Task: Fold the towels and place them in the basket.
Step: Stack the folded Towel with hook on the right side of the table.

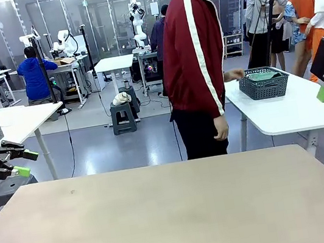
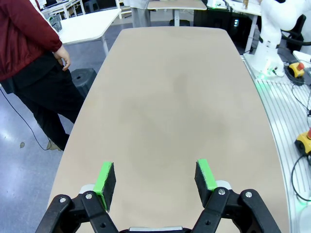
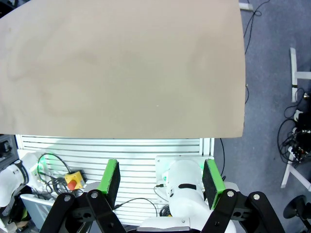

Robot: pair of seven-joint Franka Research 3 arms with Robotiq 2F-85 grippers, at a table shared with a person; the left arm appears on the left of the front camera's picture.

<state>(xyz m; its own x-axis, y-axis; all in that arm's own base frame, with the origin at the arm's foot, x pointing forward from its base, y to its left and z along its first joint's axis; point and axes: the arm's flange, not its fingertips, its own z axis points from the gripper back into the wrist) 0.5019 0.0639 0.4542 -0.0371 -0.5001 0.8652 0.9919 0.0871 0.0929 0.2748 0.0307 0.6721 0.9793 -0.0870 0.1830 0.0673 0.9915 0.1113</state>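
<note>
We wait: left gripper (image 2: 155, 177) and right gripper (image 3: 161, 182) both gape, empty. Mid-right of frame, the person's hand (image 1: 236, 74) reaches the basket (image 1: 264, 87) holding towels (image 1: 264, 75), presumably fetching it.

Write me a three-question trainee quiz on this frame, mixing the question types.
1. True or false: the basket sits on the white side table, not the beige table.
2. Multiple choice: the person's hand nearest the basket is A) at its rim, B) on the beige table, C) holding a claw.
3. Fill in: both the left claw and right claw are ____, holding nothing.

Key: 1 true; 2 A; 3 open.
</note>
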